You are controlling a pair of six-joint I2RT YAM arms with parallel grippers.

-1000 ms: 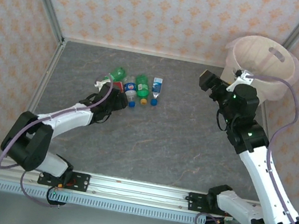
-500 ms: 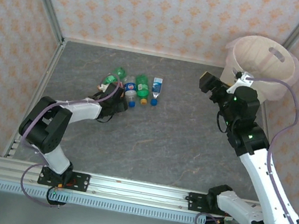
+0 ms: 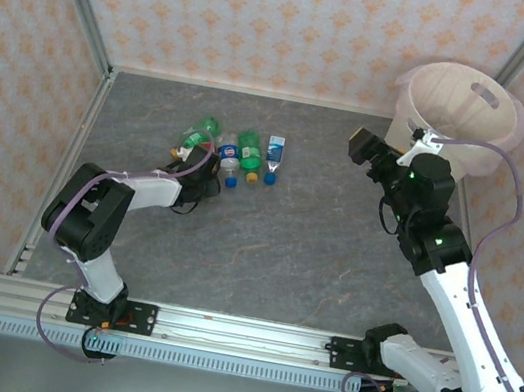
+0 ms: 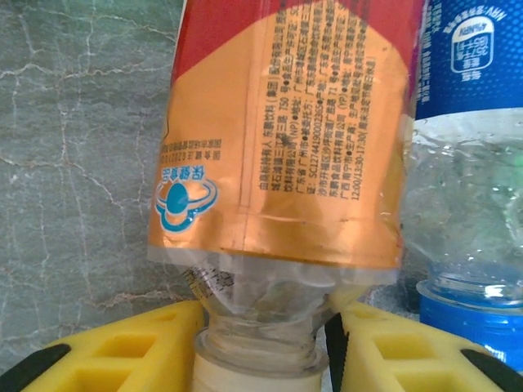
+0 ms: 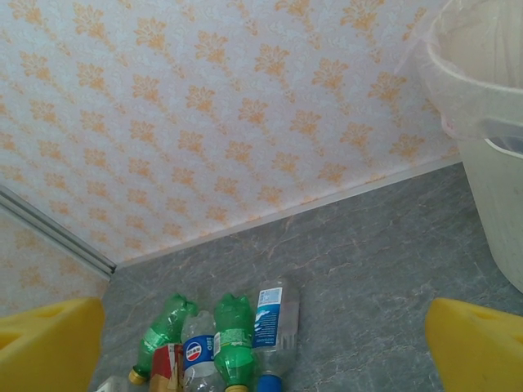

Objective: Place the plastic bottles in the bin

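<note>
Several plastic bottles lie in a cluster at the table's far left: a green one [image 3: 202, 131], a blue-labelled one [image 3: 230, 160], another green one [image 3: 249, 148] and a clear one with a blue cap [image 3: 275, 153]. My left gripper [image 3: 201, 171] is at the cluster's near-left edge. Its yellow fingers [image 4: 122, 351] are pressed on either side of the neck of a clear bottle with a red-and-orange label [image 4: 286, 139] and a white cap. My right gripper [image 3: 364, 145] hangs open and empty beside the bin [image 3: 464, 115], facing the bottles [image 5: 234, 335].
The pink-cream bin [image 5: 482, 122] stands in the far right corner against patterned walls. A blue-capped bottle [image 4: 466, 188] lies close against the right side of the gripped one. Grey marbled tabletop [image 3: 294, 242] spreads between the cluster and the bin.
My left gripper's jaws have narrowed onto the neck of the red-and-orange labelled bottle, and the left arm has folded in closer to the cluster. The right arm has hardly moved.
</note>
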